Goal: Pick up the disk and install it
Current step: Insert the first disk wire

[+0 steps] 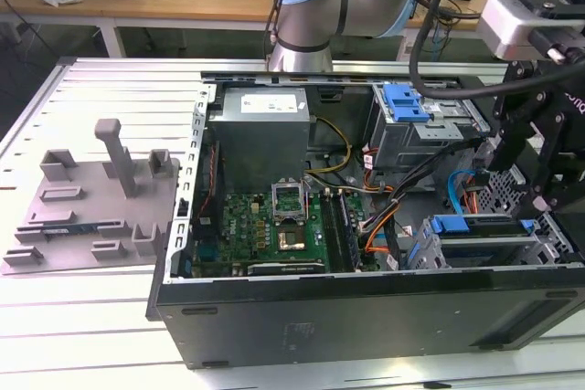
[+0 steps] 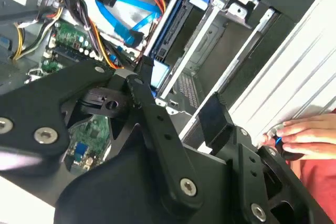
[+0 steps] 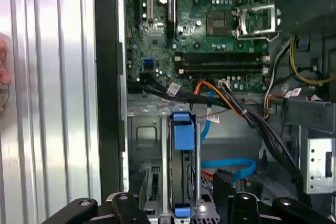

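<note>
tool [image 3: 181, 184] open: two black fingers [image 3: 135, 198] spread wide, one on each side of the disk [image 3: 181, 135]. thin gap on both sides, no contact that i can see. the disk sits edge-on in the drive bay [image 3: 144, 140] directly between the fingers, blue bracket tab at the end away from the tool. bay rails lie just beside each long edge of the disk, so there is little side room.

beyond the disk's far end a bundle of black and orange cables [image 3: 231, 103] crosses the bay mouth, then the motherboard [image 3: 210, 24]. a blue flat cable [image 3: 233, 167] loops near one finger, tight there. on the other finger's side the black case wall [image 3: 107, 103] runs close and parallel, with the ribbed bench [image 3: 52, 103] outside it, flat but with a person's hand on it.

in the exterior view the tool hangs over the case corner at the exterior view's right. a grey box [image 1: 265, 125] and a blue latch on a metal cage [image 1: 407, 102] are well apart from it. a grey fixture plate [image 1: 91, 207] lies on the bench, far off. a person's hand [image 2: 304, 132] rests on the bench, outside the case wall, near the tool body.
</note>
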{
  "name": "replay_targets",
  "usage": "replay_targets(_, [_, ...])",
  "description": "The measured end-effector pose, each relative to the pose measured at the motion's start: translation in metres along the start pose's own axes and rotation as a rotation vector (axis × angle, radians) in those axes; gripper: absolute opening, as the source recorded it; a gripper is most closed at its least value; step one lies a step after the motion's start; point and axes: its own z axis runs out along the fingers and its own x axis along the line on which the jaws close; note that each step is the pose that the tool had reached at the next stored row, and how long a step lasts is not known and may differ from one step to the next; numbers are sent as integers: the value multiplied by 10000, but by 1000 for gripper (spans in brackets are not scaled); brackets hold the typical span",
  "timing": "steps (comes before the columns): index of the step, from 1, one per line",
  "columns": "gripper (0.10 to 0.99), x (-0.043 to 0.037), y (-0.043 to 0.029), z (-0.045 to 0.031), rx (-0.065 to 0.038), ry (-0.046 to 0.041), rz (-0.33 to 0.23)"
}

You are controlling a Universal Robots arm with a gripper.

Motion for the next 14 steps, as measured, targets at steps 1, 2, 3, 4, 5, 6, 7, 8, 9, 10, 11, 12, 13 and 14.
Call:
replay_targets(1, [624,0,2,15,13,18,407])
replay_targets(2, [624,0,2,26,22,26,579])
replay_targets(3, [624,0,2,35,30,32,699])
replay_targets(4, [624,0,3,45,38,50,832])
replay_targets(5, [624,0,3,52,41,70,883])
replay_targets(6, [624,-25,5,71,52,207,908])
replay_targets(7, [624,-95,8,75,53,414,899])
replay_targets(8, [624,-187,12,80,33,687,889])
replay_targets(9, [624,-279,15,83,1,940,877])
replay_targets(10, [624,-336,18,87,-22,1103,871])
replay_targets(11, [612,-402,20,90,-41,1320,861])
replay_targets(12, [545,-464,22,92,-50,1534,852])
replay_targets(13, [420,-552,26,97,-63,1827,841])
replay_targets(14, [353,-604,27,100,-70,1992,834])
